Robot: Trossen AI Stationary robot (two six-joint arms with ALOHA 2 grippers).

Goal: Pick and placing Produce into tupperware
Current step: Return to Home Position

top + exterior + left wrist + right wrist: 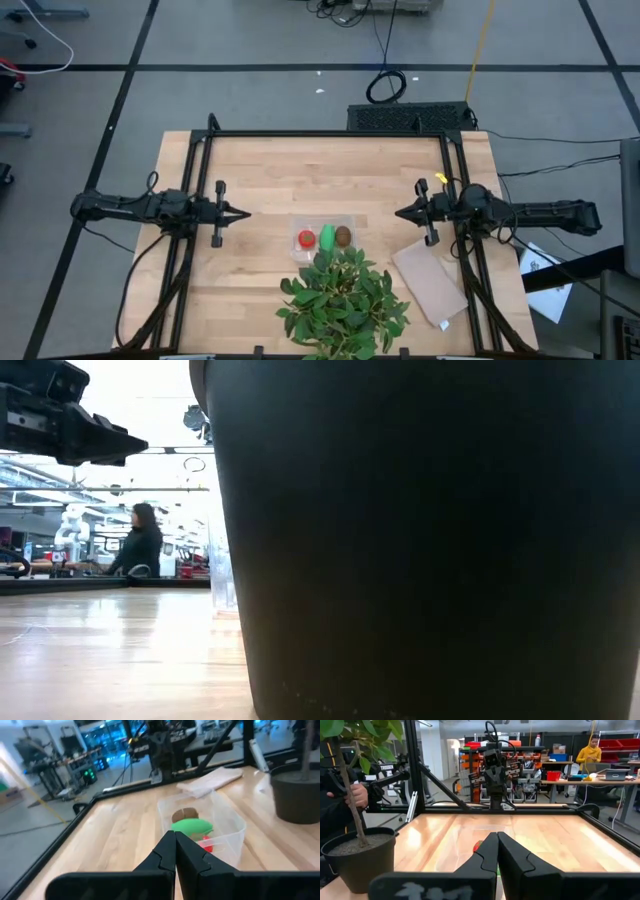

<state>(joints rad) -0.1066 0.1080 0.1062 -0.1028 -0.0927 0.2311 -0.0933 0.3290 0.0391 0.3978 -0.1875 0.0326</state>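
Observation:
The clear tupperware (324,238) sits at the table's middle and holds all three toy foods: the red tomato (306,239), the green oblong piece (327,237) and the brown kiwi-like ball (343,236). In the left wrist view the tupperware (227,822) shows the green piece (192,826), the kiwi ball (184,814) and a bit of the tomato (207,845). My left gripper (243,213) hovers left of the container, shut. My right gripper (400,213) hovers right of it, shut. Both touch nothing.
A leafy green plant (343,302) in a dark pot (357,857) stands near the table's near edge, just in front of the tupperware; the pot (430,540) fills the low view. A tan flat sheet (430,283) lies right of the plant. A person's hand (355,795) shows behind the plant's stem.

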